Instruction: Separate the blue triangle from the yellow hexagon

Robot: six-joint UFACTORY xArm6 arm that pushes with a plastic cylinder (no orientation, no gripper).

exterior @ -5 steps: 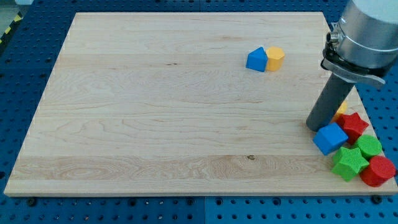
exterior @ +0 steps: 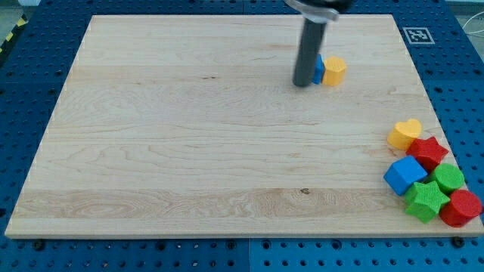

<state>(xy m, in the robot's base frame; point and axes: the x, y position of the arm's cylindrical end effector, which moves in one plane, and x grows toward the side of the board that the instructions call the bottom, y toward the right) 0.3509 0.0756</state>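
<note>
Pale wooden board (exterior: 189, 151) (blue pegboard (exterior: 30, 91) beneath), scattered coloured blocks.

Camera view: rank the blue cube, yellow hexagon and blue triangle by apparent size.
1. blue cube, though it sits nearer the view's bottom.
2. yellow hexagon.
3. blue triangle, mostly hidden behind my tip, so unsure.

A big wooden board (exterior: 189, 151) lies flat on a blue table with rows of little holes (exterior: 23, 83). Soft, even light falls everywhere.

My tip (exterior: 302, 84) against blue triangle (exterior: 319, 69), touching yellow hexagon (exterior: 334, 70).
</note>
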